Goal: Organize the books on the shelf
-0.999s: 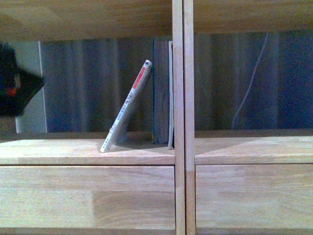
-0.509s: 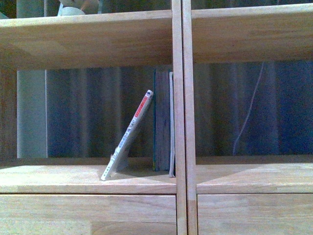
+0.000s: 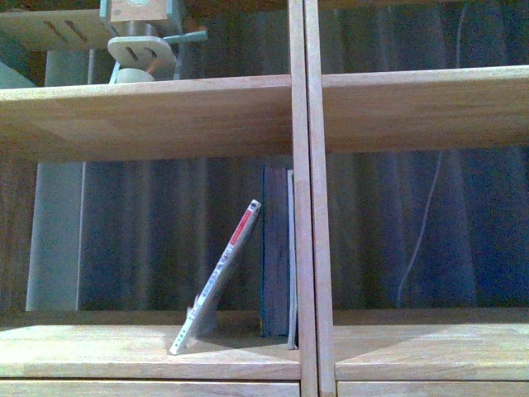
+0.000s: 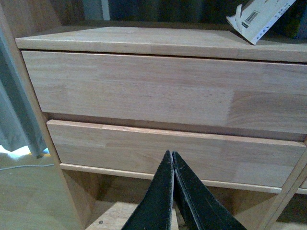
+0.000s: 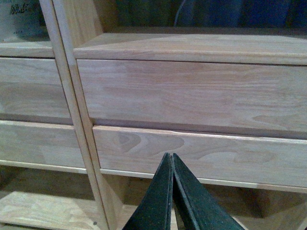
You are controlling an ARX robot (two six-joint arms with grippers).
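Paperback (image 3: 219, 277) leaning on teal book (image 3: 275, 248); fingers (image 4: 165, 191) closed, below drawers.

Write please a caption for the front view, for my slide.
A thin paperback leans tilted toward two upright books beside the shelf's central divider.

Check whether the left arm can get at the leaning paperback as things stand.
Probably yes: the paperback leans in an open compartment with nothing in front. The left gripper, shut, sits low by the drawers and must rise first.
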